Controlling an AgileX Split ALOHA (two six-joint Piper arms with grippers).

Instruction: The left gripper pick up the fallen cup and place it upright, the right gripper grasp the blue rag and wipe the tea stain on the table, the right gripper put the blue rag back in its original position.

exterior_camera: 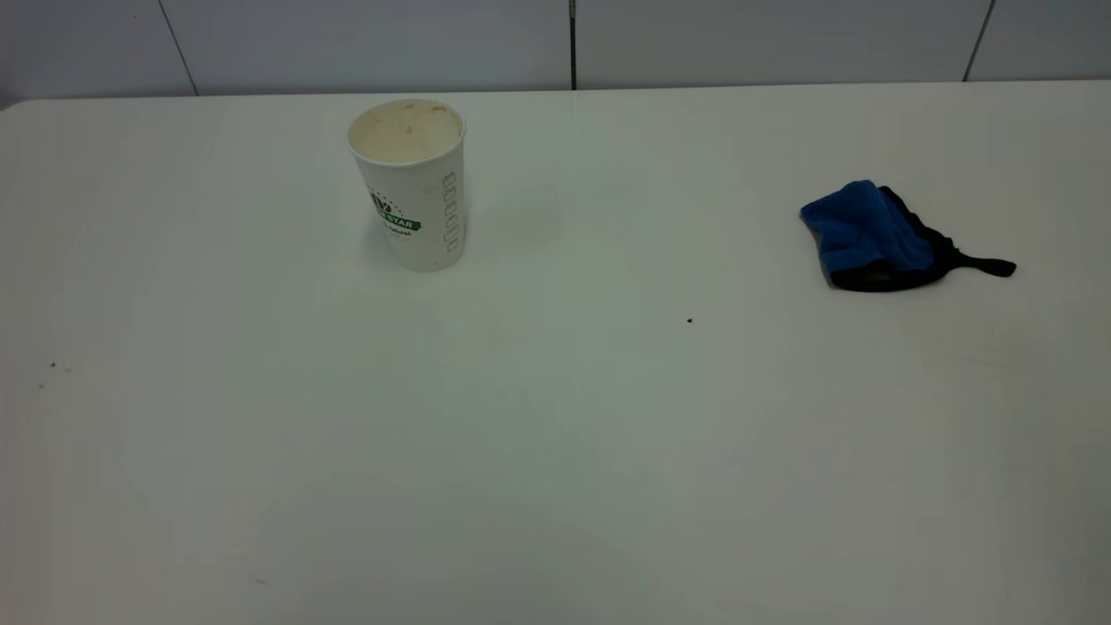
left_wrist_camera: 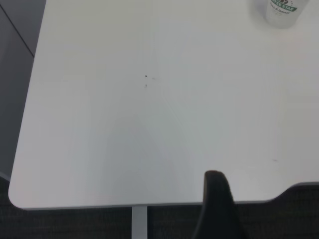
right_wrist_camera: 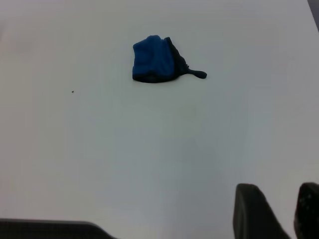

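A: Where is the cup (exterior_camera: 410, 182) sitting?

B: It is standing upright on the worktop (exterior_camera: 555, 417), at about ten o'clock from the middle in the exterior view. Its mouth is facing up, brownish residue is showing inside the rim, and a green logo is showing on its side.

A: And the rag (exterior_camera: 872, 236)?

B: It is lying bunched at about two o'clock, well apart from the cup, blue on top with a black edge and a black strip trailing away from the cup. Nothing is touching it.

A: Any stain?

B: A faint yellowish smear (exterior_camera: 963, 347) is showing just at six o'clock from the rag, and a tiny dark speck (exterior_camera: 690, 320) is sitting between cup and rag.

A: What are the claws doing?

B: The right claw (right_wrist_camera: 279, 211) is hovering near the worktop's edge, far from the rag, with two dark fingers standing a little apart, closing and holding nothing. Of the left claw, only one dark finger (left_wrist_camera: 218, 204) is showing at the worktop's edge, far from the cup, but the claw is open.
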